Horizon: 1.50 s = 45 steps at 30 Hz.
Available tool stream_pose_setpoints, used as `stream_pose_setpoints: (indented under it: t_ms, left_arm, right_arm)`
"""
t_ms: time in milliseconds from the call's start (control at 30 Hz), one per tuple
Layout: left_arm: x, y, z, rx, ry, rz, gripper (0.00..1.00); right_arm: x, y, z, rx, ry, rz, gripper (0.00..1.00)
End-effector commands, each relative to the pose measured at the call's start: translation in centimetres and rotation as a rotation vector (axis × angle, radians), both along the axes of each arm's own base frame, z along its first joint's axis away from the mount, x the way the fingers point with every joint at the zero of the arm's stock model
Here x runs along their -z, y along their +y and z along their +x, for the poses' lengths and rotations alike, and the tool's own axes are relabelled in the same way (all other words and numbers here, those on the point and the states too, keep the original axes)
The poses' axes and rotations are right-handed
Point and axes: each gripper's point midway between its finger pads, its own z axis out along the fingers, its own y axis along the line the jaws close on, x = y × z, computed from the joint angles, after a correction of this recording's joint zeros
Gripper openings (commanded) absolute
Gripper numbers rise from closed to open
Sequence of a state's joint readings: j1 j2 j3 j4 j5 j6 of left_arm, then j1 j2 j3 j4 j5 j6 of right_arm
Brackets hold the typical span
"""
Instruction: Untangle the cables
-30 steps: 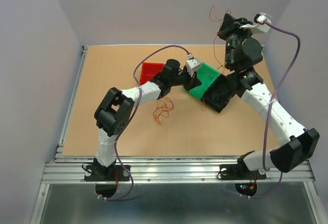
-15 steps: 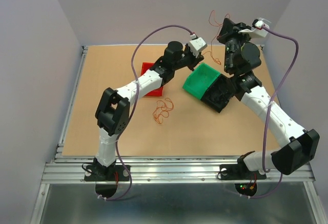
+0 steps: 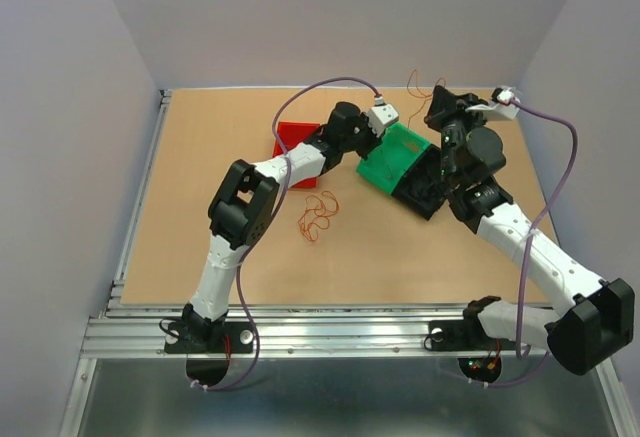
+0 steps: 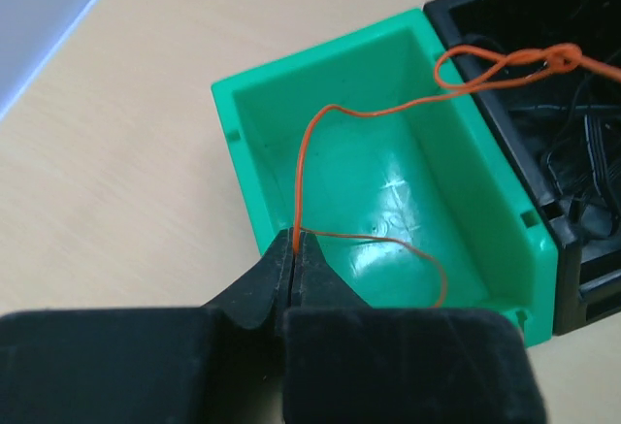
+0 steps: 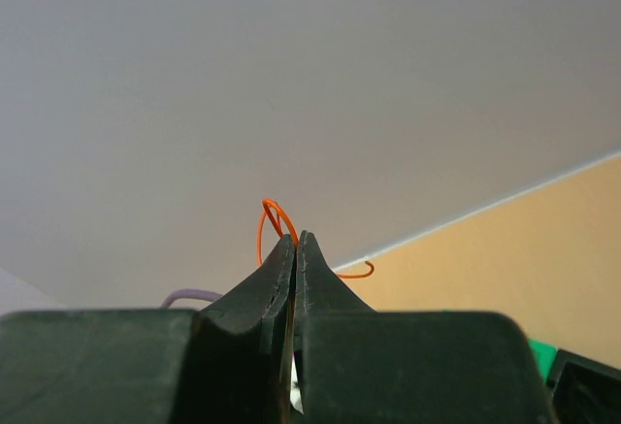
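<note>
A: Okay, far left first?
B: Red bin (image 3: 291,138) on the table (image 3: 200,207), partly under the left arm. In front of it, on bare board, a loose bunch of wires (image 3: 317,215) in orange-red and brownish loops, touching neither arm.
A: Left gripper?
B: Left gripper (image 4: 294,249) hangs over one wall of the green bin (image 4: 250,152), jaws pressed together on an orange wire (image 4: 302,167). The wire rises from the tips, bends right across the bin and runs on through a knotted loop above the black bin (image 4: 480,16). A second tail leaves the tips and curves down inside the green bin.
A: Bins touching?
B: Yes, green and black stand side by side, walls touching. The black one has a tangle of dark wires (image 4: 582,152) in it.
A: Right side?
B: Right gripper (image 5: 296,249) is lifted off the table, pointed at the back wall, up behind the black bin. Jaws together, pinching an orange strand (image 5: 264,222). A small loop pokes out left of the tips, a short curl to the right.
A: Same wire as the left one?
B: Cannot tell. The top view shows thin red loops just left of the right gripper, but the run between the two grippers is too fine to trace.
</note>
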<state>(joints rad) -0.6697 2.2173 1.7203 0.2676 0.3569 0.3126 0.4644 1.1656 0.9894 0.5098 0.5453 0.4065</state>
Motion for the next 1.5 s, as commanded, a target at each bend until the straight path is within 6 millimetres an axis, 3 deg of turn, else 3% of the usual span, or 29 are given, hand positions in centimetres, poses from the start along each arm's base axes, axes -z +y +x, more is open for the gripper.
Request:
stream_pose_setpoints:
  t_ms: [0, 200, 333, 500, 533, 600, 667, 800, 833, 1033, 1167, 1367, 1400, 1467]
  left_arm:
    - [-3.2, 0.0, 0.1, 0.018, -0.078, -0.048, 0.00]
    - [-0.2, 0.0, -1.8, 0.088, -0.017, -0.035, 0.03]
    - [0.6, 0.0, -2.7, 0.118, 0.004, -0.035, 0.26]
    - [0.5, 1.1, -2.7, 0.060, 0.009, -0.047, 0.41]
    - [-0.8, 1.4, -2.5, 0.037, -0.013, -0.073, 0.46]
    - [-0.2, 2.3, -3.1, 0.020, -0.008, -0.067, 0.48]
    - [-1.6, 3.0, -3.1, -0.019, -0.037, -0.092, 0.53]
    - [-2.1, 4.2, -4.5, -0.021, -0.049, -0.097, 0.56]
    - [-3.3, 4.4, -4.7, -0.021, -0.067, -0.115, 0.59]
    - [-5.7, 5.0, -6.2, -0.005, -0.083, -0.153, 0.61]
    - [-8.4, 6.5, -6.6, -0.062, -0.104, -0.157, 0.61]
    - [-10.3, 9.1, -7.3, -0.167, -0.058, -0.131, 0.61]
    - [-9.7, 9.4, -7.8, -0.171, -0.048, -0.122, 0.61]
    - [-10.2, 10.0, -8.4, -0.176, -0.045, -0.124, 0.61]
  right_arm:
    - [1.3, 0.2, -0.3, -0.023, -0.012, 0.056, 0.01]
    - [3.8, 1.9, 1.0, -0.083, 0.041, 0.020, 0.01]
    - [5.3, 2.6, 2.2, -0.115, 0.074, 0.024, 0.01]
    - [7.9, 1.9, 4.3, -0.122, 0.130, 0.058, 0.01]
    - [8.5, 1.5, 4.5, -0.115, 0.141, 0.062, 0.01]
    - [9.1, 0.7, 5.0, -0.098, 0.152, 0.073, 0.01]
    - [10.1, 0.1, 5.4, -0.075, 0.174, 0.070, 0.01]
    - [12.1, -0.9, 5.8, -0.022, 0.217, 0.043, 0.01]
    - [12.7, -0.9, 5.8, -0.022, 0.231, 0.034, 0.01]
    - [15.9, 0.5, 5.7, -0.094, 0.328, -0.012, 0.01]
    - [17.6, 0.6, 5.3, -0.068, 0.409, -0.053, 0.01]
    - [20.4, 1.1, 5.7, 0.001, 0.547, -0.171, 0.00]
    - [20.0, 1.5, 6.2, 0.009, 0.552, -0.179, 0.00]
    - [22.1, 1.8, 6.3, 0.009, 0.629, -0.218, 0.00]
